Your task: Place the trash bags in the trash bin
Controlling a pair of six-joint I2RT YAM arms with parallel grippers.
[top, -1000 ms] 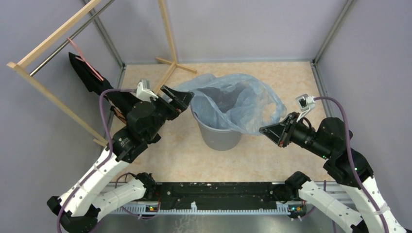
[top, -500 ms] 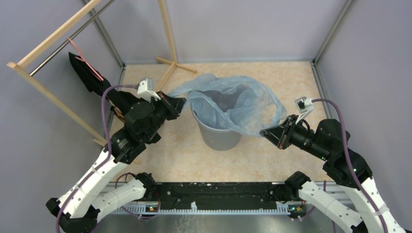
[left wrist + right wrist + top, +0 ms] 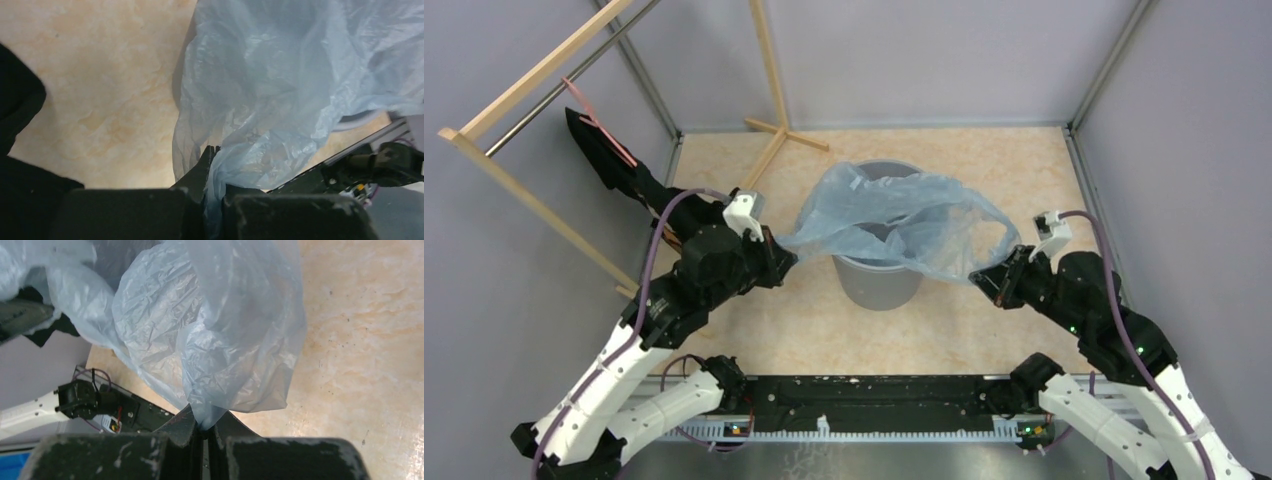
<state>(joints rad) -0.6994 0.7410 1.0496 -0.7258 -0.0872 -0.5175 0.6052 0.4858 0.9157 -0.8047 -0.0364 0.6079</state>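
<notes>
Left hand (image 3: 784, 254): jaws together, pinching the left hem of the trash bag (image 3: 894, 212).
Right hand (image 3: 986, 280): clamped on the bag's right edge, out beside the bin.
Step in hand: I'd say spreading the bag's mouth. It hangs stretched between both hands over the trash bin (image 3: 879, 285); a fold droops inside, but most of the film sits above the rim.
Next move: probably lowering both edges together over the rim, taut but gentle, since the film looks thin enough to tear.
Desk (image 3: 1014, 170): pale marbled beige, flat and smooth.
Room: grey walls all round; at the far left, a wooden rack (image 3: 524, 85) with a black cloth (image 3: 609, 160) hanging.
</notes>
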